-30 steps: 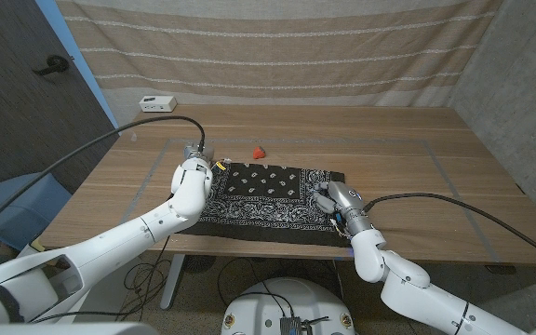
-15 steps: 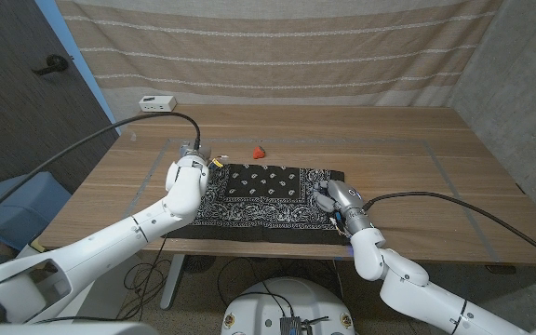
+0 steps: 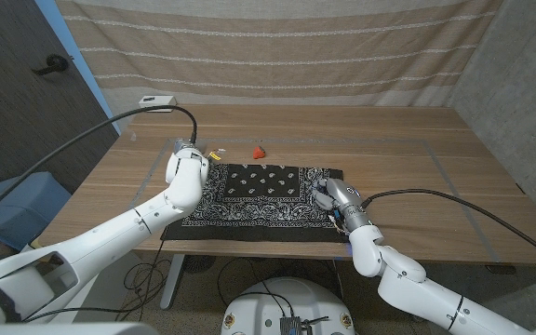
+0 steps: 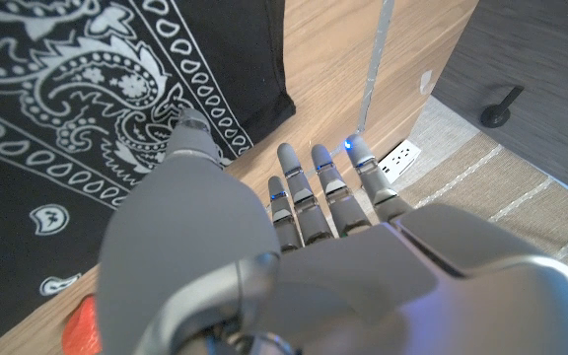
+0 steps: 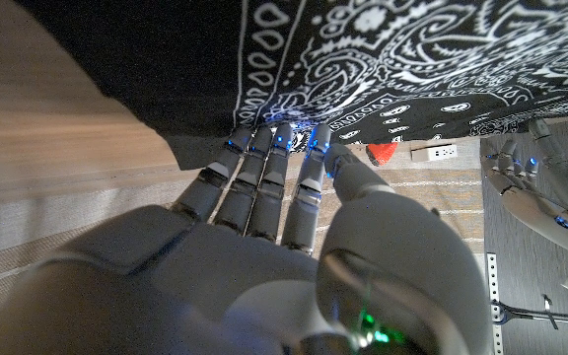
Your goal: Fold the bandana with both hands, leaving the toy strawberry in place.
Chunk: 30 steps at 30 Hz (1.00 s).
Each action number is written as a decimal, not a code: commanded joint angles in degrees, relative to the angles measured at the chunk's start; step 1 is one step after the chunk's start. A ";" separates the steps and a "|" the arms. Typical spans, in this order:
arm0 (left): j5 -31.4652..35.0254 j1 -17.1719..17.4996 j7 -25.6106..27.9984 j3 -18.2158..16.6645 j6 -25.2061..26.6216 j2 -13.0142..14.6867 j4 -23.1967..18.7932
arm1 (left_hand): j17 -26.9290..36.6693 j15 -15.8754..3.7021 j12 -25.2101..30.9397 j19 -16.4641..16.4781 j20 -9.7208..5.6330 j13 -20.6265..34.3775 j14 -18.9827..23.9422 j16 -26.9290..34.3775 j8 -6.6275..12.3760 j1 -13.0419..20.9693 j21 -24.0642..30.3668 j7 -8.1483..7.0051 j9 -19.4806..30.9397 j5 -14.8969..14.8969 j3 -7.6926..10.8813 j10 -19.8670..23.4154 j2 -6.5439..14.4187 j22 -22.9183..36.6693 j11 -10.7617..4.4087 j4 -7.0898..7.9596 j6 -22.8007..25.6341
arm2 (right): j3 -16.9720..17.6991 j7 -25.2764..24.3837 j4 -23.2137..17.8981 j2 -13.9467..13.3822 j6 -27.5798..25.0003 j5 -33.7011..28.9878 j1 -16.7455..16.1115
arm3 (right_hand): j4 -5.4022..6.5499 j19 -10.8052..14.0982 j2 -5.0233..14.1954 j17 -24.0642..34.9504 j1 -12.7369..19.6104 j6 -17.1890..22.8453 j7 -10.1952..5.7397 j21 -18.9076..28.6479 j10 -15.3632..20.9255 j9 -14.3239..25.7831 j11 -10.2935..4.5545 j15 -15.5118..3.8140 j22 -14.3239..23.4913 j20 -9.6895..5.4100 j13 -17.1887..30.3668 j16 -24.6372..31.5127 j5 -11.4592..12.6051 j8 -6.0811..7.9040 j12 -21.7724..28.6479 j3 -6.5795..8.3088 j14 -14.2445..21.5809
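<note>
Bandana (image 3: pixel 259 195): black with white paisley print, lay spread on the wooden table (image 3: pixel 408 149), its near edge just short of the table's front edge.

Toy strawberry (image 3: pixel 259 150): red, sat on the bare wood just beyond the bandana's far edge, apart from the cloth.

Left hand (image 3: pixel 186 167): arm reached in from the near left corner, hand at the bandana's far left corner. In the left wrist view (image 4: pixel 294 237) the fingers (image 4: pixel 316 182) were extended side by side over the wood beside the cloth's corner, the thumb over the printed edge; it held nothing.

Right hand (image 3: pixel 331 197): at the bandana's right edge. In the right wrist view (image 5: pixel 264 197) the fingertips (image 5: pixel 264 143) pointed straight at the cloth's edge; whether they gripped it could not be told.
</note>
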 commanded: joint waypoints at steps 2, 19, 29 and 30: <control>3.41 -2.89 -7.30 1.34 0.22 -3.24 6.15 | -2.02 -1.85 -0.18 -0.04 -0.47 -2.28 2.63 0.36 0.11 -0.93 0.71 0.42 -1.38 -0.31 -0.23 5.40 0.31 -0.02 -0.49 0.22 2.11 | -0.14 0.82 0.02 0.23 -0.59 0.05 1.02 | 0.15 0.53 0.13 0.23 0.74 0.69 -0.13 0.38 0.13 0.30 -0.12 -2.05 0.18 -0.22 0.24 0.37 0.22 -0.09 -0.16 0.16 0.44; -1.66 -3.45 3.09 3.47 -2.29 -4.10 12.41 | -7.67 -10.17 -0.61 7.37 -4.93 -12.48 19.76 5.55 4.83 6.70 4.72 1.91 -6.10 -2.88 5.50 26.17 6.51 -0.59 -4.42 -3.94 22.53 | -0.16 0.96 -0.16 0.15 -1.56 0.03 1.31 | 0.13 0.52 0.10 0.25 0.78 0.73 -0.05 0.38 0.21 0.31 -0.12 -2.03 0.18 -0.22 0.26 0.35 0.22 -0.26 -0.26 0.17 0.56; -9.22 -1.35 12.30 1.80 -3.34 -1.43 7.10 | -2.61 -11.32 3.50 9.99 -6.36 -10.75 28.82 11.61 13.22 17.27 7.60 3.93 -5.00 -3.34 9.47 38.14 7.80 -0.47 -4.50 -4.82 41.63 | -0.53 1.99 -0.26 -0.05 -2.51 -0.17 1.99 | 0.07 0.53 0.04 0.18 0.84 0.88 -0.08 0.39 0.37 0.32 -0.06 -2.13 0.18 -0.21 0.27 0.28 0.23 -0.31 -0.29 0.24 0.67; -10.47 -1.00 12.99 1.16 -3.50 -1.02 5.95 | -2.45 -11.31 3.61 9.89 -6.30 -10.60 28.78 11.64 13.21 17.37 7.65 3.99 -5.00 -3.34 9.50 38.24 7.85 -0.46 -4.51 -4.76 41.56 | -0.55 2.04 -0.25 -0.03 -2.57 -0.14 2.02 | 0.09 0.52 0.04 0.18 0.82 0.90 -0.08 0.38 0.45 0.32 0.12 -2.13 0.18 -0.22 0.27 0.27 0.23 -0.31 -0.27 0.23 0.66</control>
